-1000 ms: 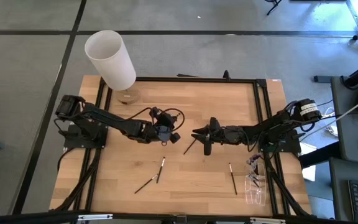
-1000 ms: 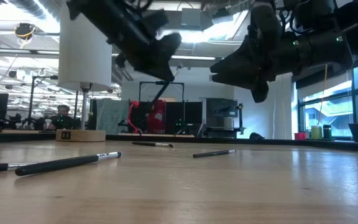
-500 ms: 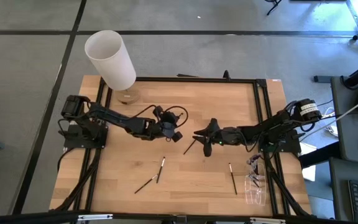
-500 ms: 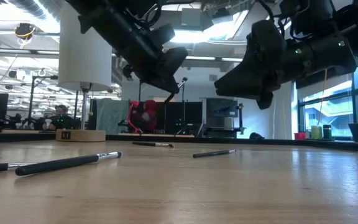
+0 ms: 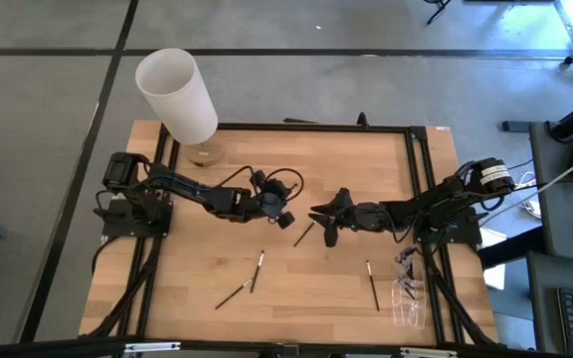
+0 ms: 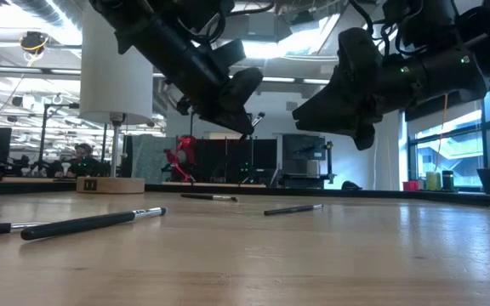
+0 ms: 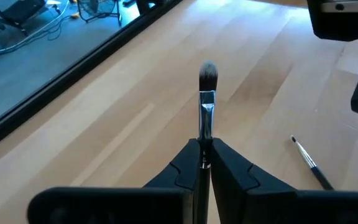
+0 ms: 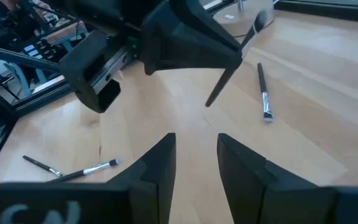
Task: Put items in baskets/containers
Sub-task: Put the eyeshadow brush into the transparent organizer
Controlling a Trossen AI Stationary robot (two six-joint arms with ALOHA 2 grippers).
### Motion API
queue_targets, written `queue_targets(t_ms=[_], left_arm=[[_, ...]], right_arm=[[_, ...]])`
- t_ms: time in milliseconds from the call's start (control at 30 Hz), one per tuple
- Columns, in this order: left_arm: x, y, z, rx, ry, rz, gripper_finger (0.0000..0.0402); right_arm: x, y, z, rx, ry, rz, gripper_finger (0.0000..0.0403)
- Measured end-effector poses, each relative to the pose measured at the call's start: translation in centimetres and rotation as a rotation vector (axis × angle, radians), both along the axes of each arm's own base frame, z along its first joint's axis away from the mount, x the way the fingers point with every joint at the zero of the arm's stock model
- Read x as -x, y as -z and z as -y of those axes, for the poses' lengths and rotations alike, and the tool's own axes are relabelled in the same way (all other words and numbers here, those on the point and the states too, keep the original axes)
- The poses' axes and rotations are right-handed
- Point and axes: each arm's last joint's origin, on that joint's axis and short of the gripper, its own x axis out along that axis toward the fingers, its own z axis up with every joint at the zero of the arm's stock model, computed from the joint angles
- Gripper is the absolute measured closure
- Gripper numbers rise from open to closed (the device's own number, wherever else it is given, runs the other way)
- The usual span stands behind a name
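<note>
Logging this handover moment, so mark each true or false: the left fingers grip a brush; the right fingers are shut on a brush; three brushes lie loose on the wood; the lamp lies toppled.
1. The left gripper grips a brush. True.
2. The right gripper is shut on a brush. False: its fingers are open and hold nothing.
3. Three loose brushes lie on the table. True: two in the middle, one nearer the right.
4. The lamp lies toppled. False: it stands upright on its wooden base.
</note>
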Motion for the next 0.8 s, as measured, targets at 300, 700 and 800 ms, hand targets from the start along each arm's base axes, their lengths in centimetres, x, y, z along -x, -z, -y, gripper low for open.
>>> queue_targets(t_ms=[300,700,800], left_arm=[[1.0,1.7,-1.5,0.170,0.108,0.305,0.0377],[2.2,1.5,-1.5,0.220,0.245,0.542,0.0377],[2.1,1.0,-1.2,0.243,0.275,0.597,0.0377]], right_arm=[[-0.1,-0.6,-0.4,0.030,-0.022,0.054,0.0286],[-0.1,-0.9,-0.2,0.054,0.050,0.082,0.0286],[-0.1,-1.2,-0.2,0.071,0.044,0.104,0.0286]])
